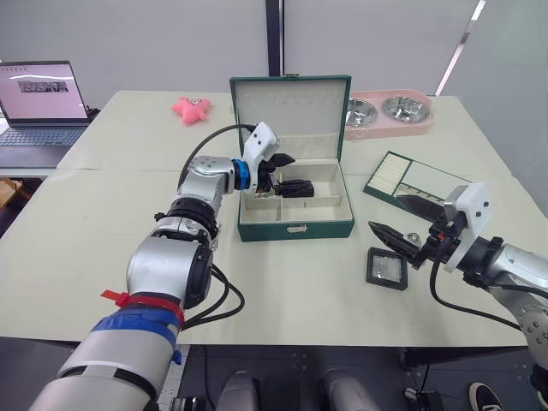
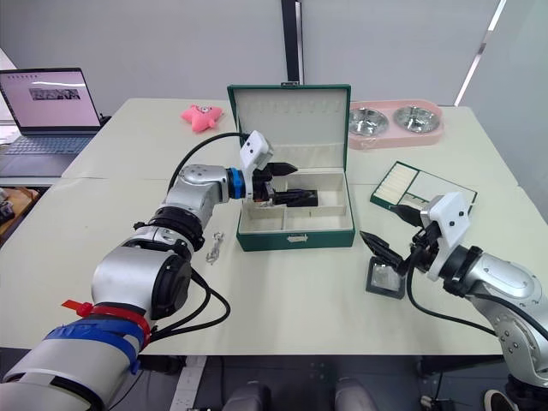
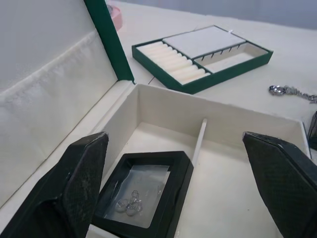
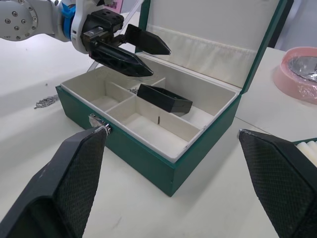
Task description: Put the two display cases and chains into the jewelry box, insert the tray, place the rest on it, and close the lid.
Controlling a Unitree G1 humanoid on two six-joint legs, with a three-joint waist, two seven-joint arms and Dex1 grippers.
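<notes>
The dark green jewelry box (image 1: pixel 295 228) stands open at mid-table, its lid (image 1: pixel 291 111) upright. One display case (image 3: pixel 143 193) rests tilted inside the back compartment. My left gripper (image 1: pixel 278 171) hangs open just above that display case, holding nothing. The second display case (image 1: pixel 387 267) lies on the table to the right of the box. My right gripper (image 1: pixel 390 214) is open above and slightly behind it, empty. The tray (image 1: pixel 415 180) sits at the right. One chain (image 2: pixel 214 248) lies left of the box, and another chain (image 3: pixel 292 91) lies in front of the tray.
A pink double-bowl feeder (image 1: pixel 390 111) stands behind the box at the right. A pink toy (image 1: pixel 190 108) lies at the back left, and a laptop (image 1: pixel 38 103) is on the far left table. A black cable loops from my left arm.
</notes>
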